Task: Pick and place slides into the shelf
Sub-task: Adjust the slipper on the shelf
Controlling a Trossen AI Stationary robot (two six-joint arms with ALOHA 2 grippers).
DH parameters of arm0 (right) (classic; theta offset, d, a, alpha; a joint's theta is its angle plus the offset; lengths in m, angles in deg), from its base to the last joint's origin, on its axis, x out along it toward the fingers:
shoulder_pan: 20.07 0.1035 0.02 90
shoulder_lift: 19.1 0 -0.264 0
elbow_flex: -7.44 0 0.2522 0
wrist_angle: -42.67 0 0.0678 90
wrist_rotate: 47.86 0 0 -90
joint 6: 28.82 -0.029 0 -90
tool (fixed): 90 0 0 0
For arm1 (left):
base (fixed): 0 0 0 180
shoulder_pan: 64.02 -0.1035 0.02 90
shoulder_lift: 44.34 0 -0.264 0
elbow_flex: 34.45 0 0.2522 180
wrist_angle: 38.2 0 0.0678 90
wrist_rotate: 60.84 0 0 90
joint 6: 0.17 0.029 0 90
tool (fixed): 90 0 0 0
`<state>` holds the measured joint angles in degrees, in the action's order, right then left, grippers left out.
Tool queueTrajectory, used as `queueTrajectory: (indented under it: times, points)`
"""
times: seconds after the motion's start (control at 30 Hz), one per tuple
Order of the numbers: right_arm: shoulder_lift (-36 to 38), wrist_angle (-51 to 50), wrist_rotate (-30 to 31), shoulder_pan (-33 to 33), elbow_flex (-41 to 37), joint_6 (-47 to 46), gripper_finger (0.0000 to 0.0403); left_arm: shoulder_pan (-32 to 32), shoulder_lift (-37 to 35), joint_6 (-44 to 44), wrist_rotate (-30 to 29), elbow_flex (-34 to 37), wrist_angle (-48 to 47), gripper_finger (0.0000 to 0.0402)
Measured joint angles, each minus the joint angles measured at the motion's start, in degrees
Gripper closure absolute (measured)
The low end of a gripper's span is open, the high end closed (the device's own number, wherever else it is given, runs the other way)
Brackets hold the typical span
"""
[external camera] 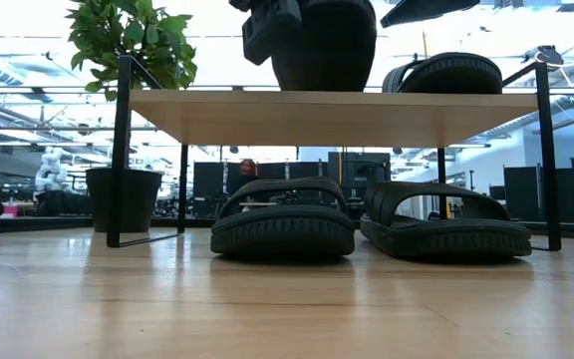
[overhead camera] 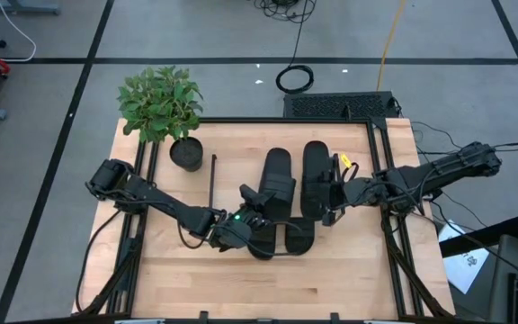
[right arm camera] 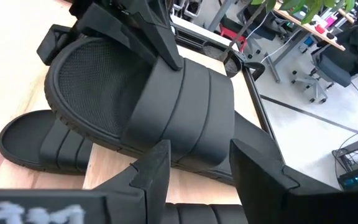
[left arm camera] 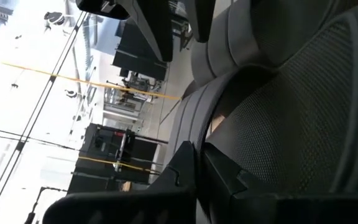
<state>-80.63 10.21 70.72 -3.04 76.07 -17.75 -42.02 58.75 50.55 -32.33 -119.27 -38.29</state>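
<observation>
Two slides [external camera: 283, 221] underneath; left hand [overhead camera: 252, 209] grips a slide [overhead camera: 274, 184] atop shelf [external camera: 332, 112].

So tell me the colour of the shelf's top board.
Light, pale wood; the shelf's top board shows best in the low view, edged by thin black side frames.

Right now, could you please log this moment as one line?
left end effector: gripping slide at shelf | right end effector: open

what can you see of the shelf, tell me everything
The shelf is a low rack: a light wooden top board on thin black wire side frames, standing upright on the table beside a potted plant. One black slide lies on its top board, and the left gripper is holding another tilted up over it. Two more slides sit on the tabletop under the board.
</observation>
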Motion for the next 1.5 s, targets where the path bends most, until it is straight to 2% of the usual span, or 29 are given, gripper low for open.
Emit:
queueTrajectory:
  times: [0.53, 0.9, 1.17, 1.5]
  points:
    - [0.0, 0.24, 0.15, 0.01, 0.0, -0.53, 0.0248, -1.18, 0.14, -5.89, 4.52, 0.0, -0.41, 0.0399]
    - [0.02, 0.46, 0.11, 0.01, 0.0, -1.64, 0.0248, -1.3, 2.38, -11.6, 0.0, -0.11, 0.61, 0.0398]
    - [0.02, 0.68, -0.05, 0.01, 0.0, -1.66, 0.0248, -1.3, 2.58, -15.31, 0.02, -0.11, 0.51, 0.0398]
    - [0.02, 0.68, -0.09, 0.01, 0.0, -2.49, 0.0248, -1.31, 2.58, -18.51, 9.4, -0.07, -0.67, 0.0369]
